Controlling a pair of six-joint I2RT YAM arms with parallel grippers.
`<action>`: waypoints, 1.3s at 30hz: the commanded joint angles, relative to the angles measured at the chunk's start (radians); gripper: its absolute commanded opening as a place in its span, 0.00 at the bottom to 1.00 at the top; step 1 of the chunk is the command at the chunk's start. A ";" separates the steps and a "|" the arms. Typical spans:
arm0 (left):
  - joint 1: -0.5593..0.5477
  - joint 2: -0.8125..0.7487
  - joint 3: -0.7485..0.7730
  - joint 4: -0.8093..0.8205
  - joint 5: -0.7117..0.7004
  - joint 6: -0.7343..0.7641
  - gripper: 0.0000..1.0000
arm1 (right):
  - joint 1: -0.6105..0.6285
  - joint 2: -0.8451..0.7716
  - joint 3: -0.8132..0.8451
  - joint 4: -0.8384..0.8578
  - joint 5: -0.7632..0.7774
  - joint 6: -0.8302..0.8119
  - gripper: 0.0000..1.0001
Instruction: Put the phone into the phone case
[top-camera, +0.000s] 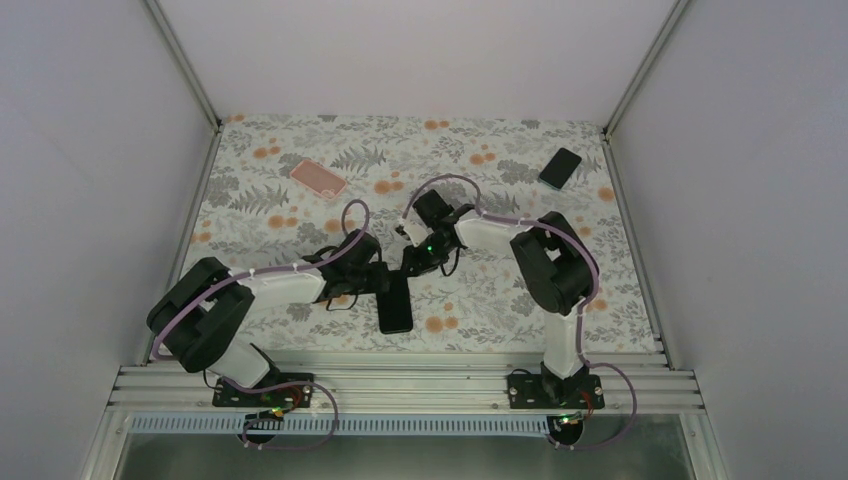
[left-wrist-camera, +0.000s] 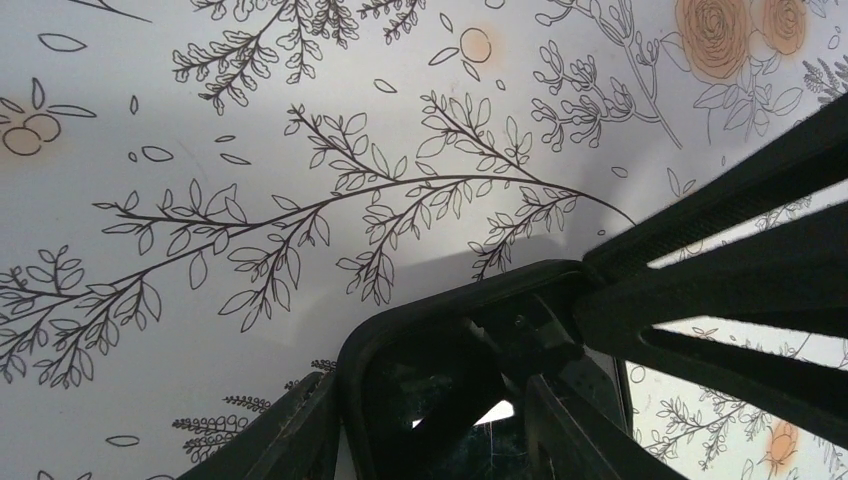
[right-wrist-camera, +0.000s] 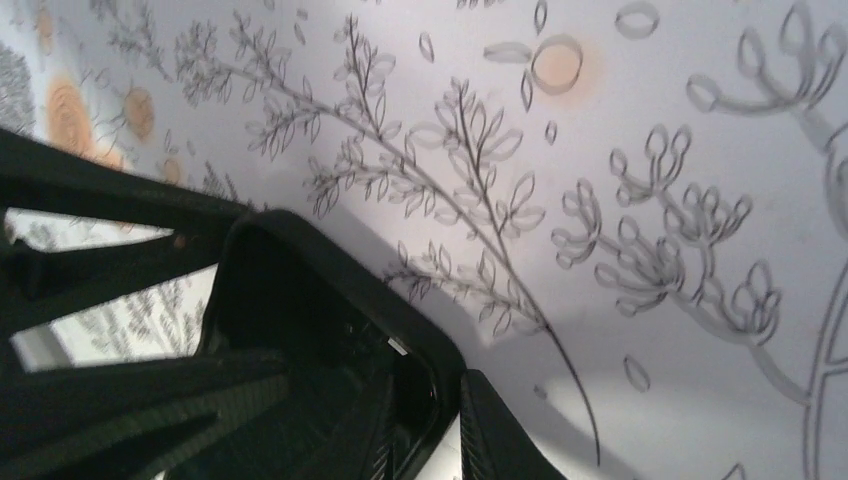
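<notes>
A black phone case (top-camera: 395, 310) lies near the front middle of the floral table, with a glossy dark phone screen (left-wrist-camera: 440, 400) inside its raised rim. My left gripper (top-camera: 383, 278) comes from the left and straddles the case's rim near the far left corner, part open. In the left wrist view (left-wrist-camera: 430, 440) one finger sits outside the rim and the other over the screen. My right gripper (top-camera: 415, 262) comes from the back right. Its fingers (right-wrist-camera: 445, 440) pinch the rim (right-wrist-camera: 330, 250) at the far right corner.
A pink phone case (top-camera: 318, 178) lies at the back left. A second black phone (top-camera: 560, 167) lies at the back right by the right wall. White walls close the table on three sides, and a metal rail (top-camera: 400, 385) runs along the near edge.
</notes>
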 joint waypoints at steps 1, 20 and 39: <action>-0.007 0.049 -0.031 -0.129 -0.037 0.004 0.48 | 0.051 0.159 -0.056 -0.129 0.470 0.014 0.14; -0.085 -0.099 -0.067 -0.156 -0.040 -0.081 0.55 | 0.088 -0.126 -0.195 -0.060 0.245 0.025 0.20; -0.206 -0.053 -0.115 -0.166 -0.082 -0.170 0.48 | 0.133 -0.391 -0.453 0.114 -0.006 0.151 0.26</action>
